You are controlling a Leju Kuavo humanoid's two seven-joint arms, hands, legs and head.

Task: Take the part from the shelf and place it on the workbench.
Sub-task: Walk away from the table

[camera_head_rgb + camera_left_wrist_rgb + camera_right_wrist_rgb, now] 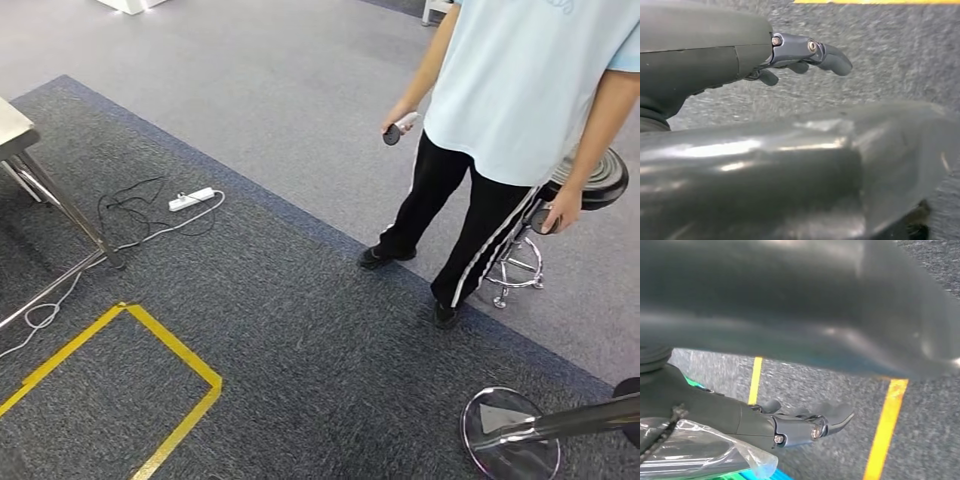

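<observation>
Nearest you, the right hand [791, 425] hangs over the carpet with its fingers nearly straight. Something green and blue, and clear crinkled plastic, lie beside and behind the back of the hand. The hand is empty, with nothing in its palm.

Expect no load in the right hand. I can't tell how stiff or fragile the part is.

Your left hand [798, 52] is empty, with its fingers loosely extended.

Farther out, yellow tape [173, 345] marks the floor. Beyond it a desk [11, 125] corner stands at the left, with a power strip [191, 199] beside its leg. A person [521, 90] stands farthest, by a stool [596, 180].
</observation>
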